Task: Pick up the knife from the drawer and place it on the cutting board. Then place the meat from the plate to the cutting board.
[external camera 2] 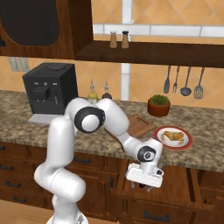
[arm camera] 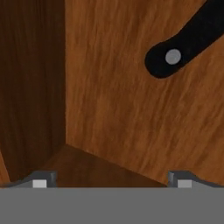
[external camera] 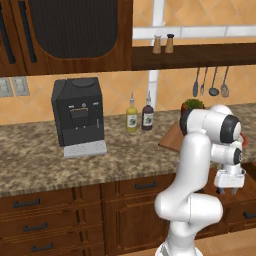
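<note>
Black knife (arm camera: 186, 46) handle lies up and right of the spread fingers (arm camera: 111, 181), slanting diagonally on the drawer (arm camera: 109, 109) floor.

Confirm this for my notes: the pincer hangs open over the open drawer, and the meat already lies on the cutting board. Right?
Not quite. The meat lies on the plate, beside the cutting board, as the right base view shows. The rest holds: the pincer hangs open over the open drawer.
</note>
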Tool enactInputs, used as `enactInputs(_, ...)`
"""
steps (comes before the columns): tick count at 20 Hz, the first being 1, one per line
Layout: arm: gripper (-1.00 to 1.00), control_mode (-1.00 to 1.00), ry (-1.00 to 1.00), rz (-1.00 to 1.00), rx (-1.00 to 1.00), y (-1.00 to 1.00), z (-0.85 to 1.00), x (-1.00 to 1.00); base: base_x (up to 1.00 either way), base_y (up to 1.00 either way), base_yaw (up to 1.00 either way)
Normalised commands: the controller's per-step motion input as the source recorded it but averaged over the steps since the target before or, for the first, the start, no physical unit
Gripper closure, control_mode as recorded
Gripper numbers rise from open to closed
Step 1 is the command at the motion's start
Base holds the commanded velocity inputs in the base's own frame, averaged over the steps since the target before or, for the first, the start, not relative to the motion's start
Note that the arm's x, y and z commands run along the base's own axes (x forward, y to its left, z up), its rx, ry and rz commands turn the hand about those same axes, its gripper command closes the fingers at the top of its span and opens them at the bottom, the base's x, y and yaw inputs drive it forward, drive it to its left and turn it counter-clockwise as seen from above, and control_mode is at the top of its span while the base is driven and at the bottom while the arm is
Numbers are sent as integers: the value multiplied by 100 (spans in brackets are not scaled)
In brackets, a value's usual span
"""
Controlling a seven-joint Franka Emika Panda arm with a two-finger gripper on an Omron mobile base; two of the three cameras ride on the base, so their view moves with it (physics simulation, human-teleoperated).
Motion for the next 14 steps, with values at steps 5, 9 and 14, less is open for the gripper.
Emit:
enactInputs(5,-100,-100,0,7,6,-1,-12,-18,0,0,0)
enactInputs(9,-100,-100,0,4,2,0,-2,-39,0,0,0)
enactInputs(14,-100,-100,0,1,0,0,0,-44,0,0,0)
